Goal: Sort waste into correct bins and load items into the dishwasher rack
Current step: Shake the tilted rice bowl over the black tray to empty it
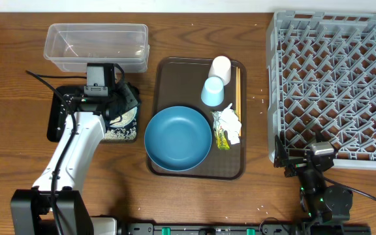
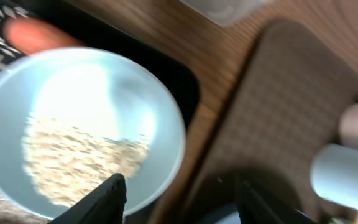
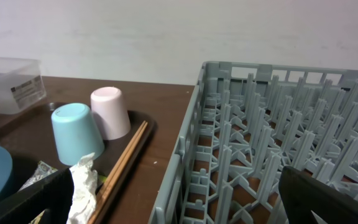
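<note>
In the left wrist view a small light blue bowl (image 2: pixel 79 118) holding white rice (image 2: pixel 73 158) sits over the black tray (image 2: pixel 186 81). An orange carrot (image 2: pixel 36 34) lies in that tray behind it. My left gripper (image 2: pixel 179 199) is open, its fingers astride the bowl's near rim without pressing it. Overhead, the left gripper (image 1: pixel 124 106) hangs over the black tray (image 1: pixel 56 124), where loose rice (image 1: pixel 119 134) lies. The dark blue dish (image 1: pixel 178 138), white cup (image 1: pixel 220 66), light blue cup (image 1: pixel 212 91), chopsticks (image 1: pixel 237 91) and paper with wrappers (image 1: pixel 226 126) rest on the brown tray. My right gripper (image 1: pixel 305 163) is open and empty at the rack's (image 1: pixel 335 85) near left corner.
The clear tub (image 1: pixel 96 46) stands behind the black tray. The brown serving tray (image 1: pixel 198 171) lies mid-table between the bins and the rack. In the right wrist view the rack's wall (image 3: pixel 185 155) is close under my right gripper (image 3: pixel 176 199), with the chopsticks (image 3: pixel 126 158) just left of it.
</note>
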Controlling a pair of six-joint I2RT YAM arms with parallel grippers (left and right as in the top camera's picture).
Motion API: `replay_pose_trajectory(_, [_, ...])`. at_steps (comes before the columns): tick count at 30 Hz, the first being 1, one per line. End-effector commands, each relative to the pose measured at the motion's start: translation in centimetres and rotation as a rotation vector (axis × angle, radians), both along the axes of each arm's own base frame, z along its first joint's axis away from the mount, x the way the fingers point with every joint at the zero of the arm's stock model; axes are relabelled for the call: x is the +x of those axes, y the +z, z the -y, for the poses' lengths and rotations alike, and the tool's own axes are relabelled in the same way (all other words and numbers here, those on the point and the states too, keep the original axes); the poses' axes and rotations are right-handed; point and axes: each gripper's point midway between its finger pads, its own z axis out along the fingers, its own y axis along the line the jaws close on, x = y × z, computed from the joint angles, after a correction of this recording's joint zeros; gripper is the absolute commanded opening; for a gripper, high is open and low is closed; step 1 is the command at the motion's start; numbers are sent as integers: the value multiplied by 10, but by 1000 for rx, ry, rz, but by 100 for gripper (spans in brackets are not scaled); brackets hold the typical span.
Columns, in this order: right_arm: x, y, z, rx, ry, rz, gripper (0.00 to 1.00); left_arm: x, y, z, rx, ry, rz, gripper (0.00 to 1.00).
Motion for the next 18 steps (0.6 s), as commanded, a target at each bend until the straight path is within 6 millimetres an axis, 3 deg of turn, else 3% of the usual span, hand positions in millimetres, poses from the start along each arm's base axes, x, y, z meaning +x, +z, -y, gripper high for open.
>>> replay_pose_trajectory(1, [0, -1, 3, -11, -10, -1, 99, 7, -3, -12, 77, 29, 1, 62])
replay_pose_trajectory(7, [0, -1, 3, -11, -10, -1, 99, 9, -22, -5, 74, 19, -40, 65])
replay_pose_trajectory(13, [0, -1, 3, -11, -10, -1, 99, 18, -20, 6, 76, -7, -5, 65])
replay_pose_trajectory(18, [0, -1, 3, -11, -10, -1, 99, 18, -25, -5, 147, 31, -15, 65])
